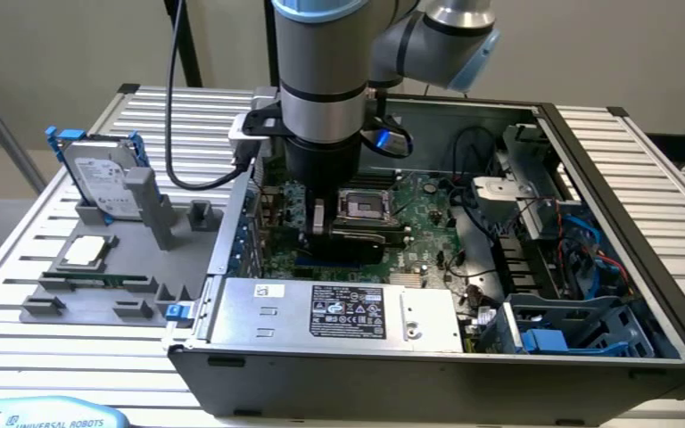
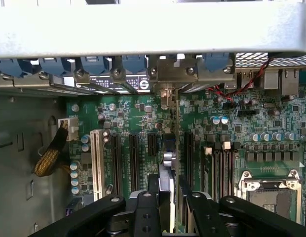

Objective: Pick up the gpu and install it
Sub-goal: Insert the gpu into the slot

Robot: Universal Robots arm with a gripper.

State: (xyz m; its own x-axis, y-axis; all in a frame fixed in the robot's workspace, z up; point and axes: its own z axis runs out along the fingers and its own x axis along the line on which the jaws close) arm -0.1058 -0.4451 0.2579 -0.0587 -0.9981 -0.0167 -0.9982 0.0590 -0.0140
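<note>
My gripper is low inside the open computer case, over the green motherboard. In the wrist view the gpu appears edge-on as a thin card standing upright between my two black fingers. The gripper is shut on it. The card's silver bracket sits against the case's rear wall, level with the row of blue slot clips. The card's lower edge runs along a dark expansion slot on the board; how deep it sits there is hidden.
Outside the case, at the exterior view's left, a grey fixture carries a hard drive in a blue frame and a processor chip. The power supply, processor socket and loose cables crowd the case.
</note>
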